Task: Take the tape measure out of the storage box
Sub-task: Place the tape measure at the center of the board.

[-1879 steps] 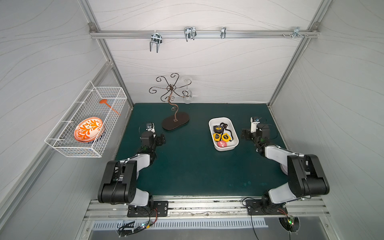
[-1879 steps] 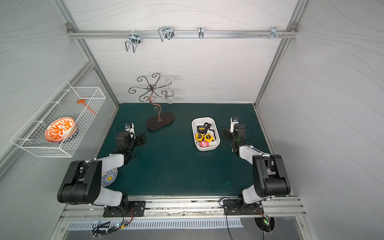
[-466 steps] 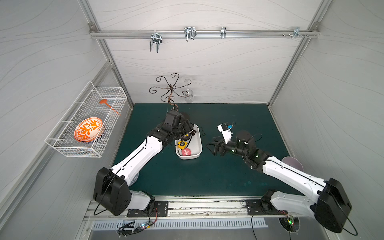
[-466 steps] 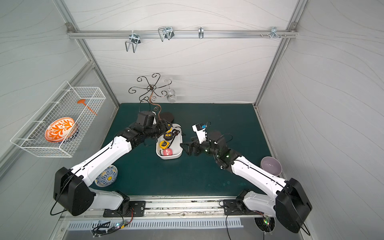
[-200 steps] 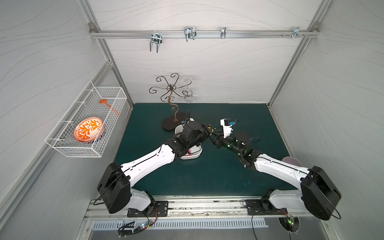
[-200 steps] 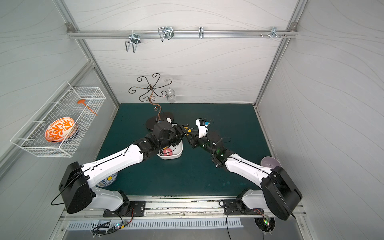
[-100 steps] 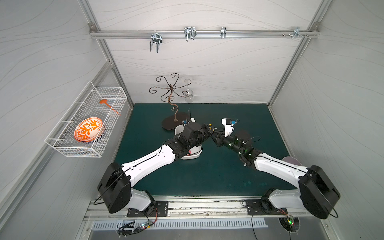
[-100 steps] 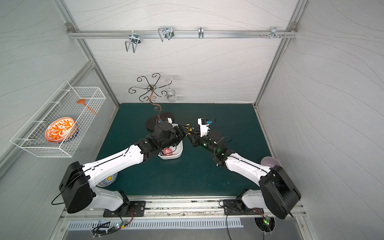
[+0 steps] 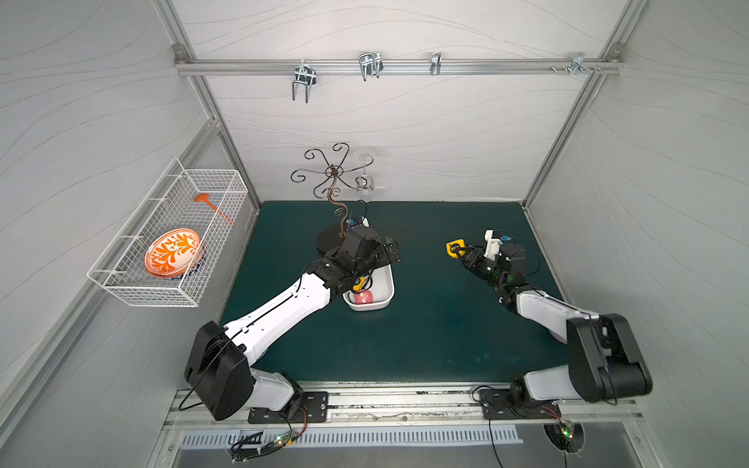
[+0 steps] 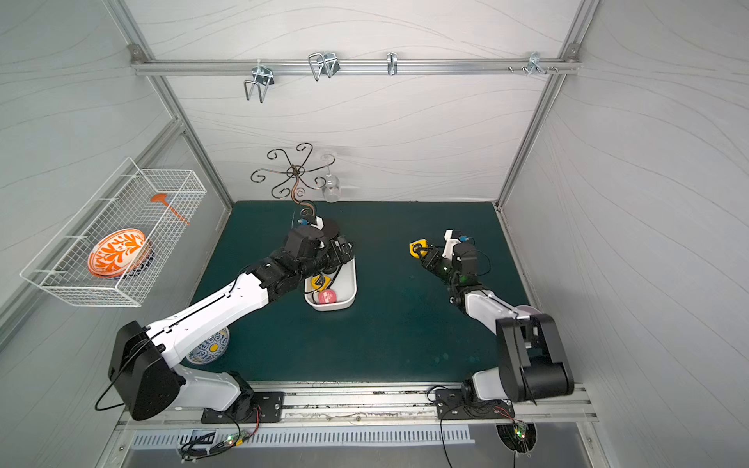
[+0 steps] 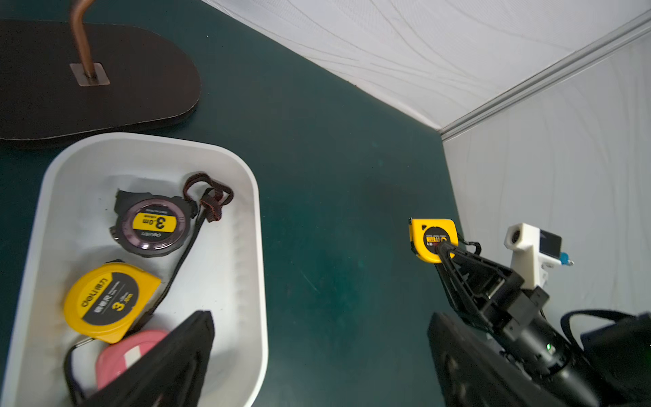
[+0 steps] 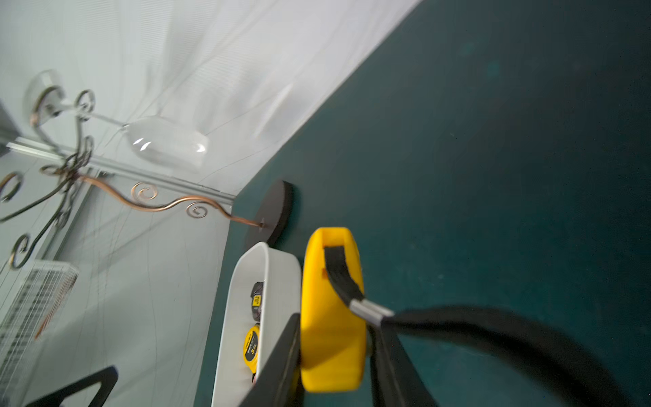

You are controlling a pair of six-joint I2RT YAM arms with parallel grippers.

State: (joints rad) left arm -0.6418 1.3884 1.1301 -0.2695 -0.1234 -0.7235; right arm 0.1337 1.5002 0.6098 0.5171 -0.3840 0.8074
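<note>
The storage box (image 9: 385,288) (image 10: 349,279) (image 11: 225,253) (image 12: 246,292) is a white tub on the green mat, left of centre. It holds a black round tape measure (image 11: 153,225), a yellow one (image 11: 109,303) and a pink one (image 11: 130,352). My left gripper (image 9: 391,253) (image 10: 344,251) (image 11: 320,334) hangs open over the box's far right rim, holding nothing. My right gripper (image 9: 460,254) (image 10: 422,253) (image 12: 333,352) is well to the right of the box, shut on a small yellow tape measure (image 9: 454,247) (image 10: 417,246) (image 11: 431,239) (image 12: 331,310) above the mat; its black strap trails back.
A scrolled wire stand with a dark oval base (image 9: 329,243) (image 11: 88,77) and a hanging wine glass (image 10: 331,188) is just behind the box. A wire basket (image 9: 170,239) with an orange plate hangs on the left wall. A blue patterned bowl (image 10: 208,348) lies under my left arm.
My left gripper has opened and stayed over the box. My right gripper, shut on the small yellow tape measure, has pulled away to the right from where the two grippers met.
</note>
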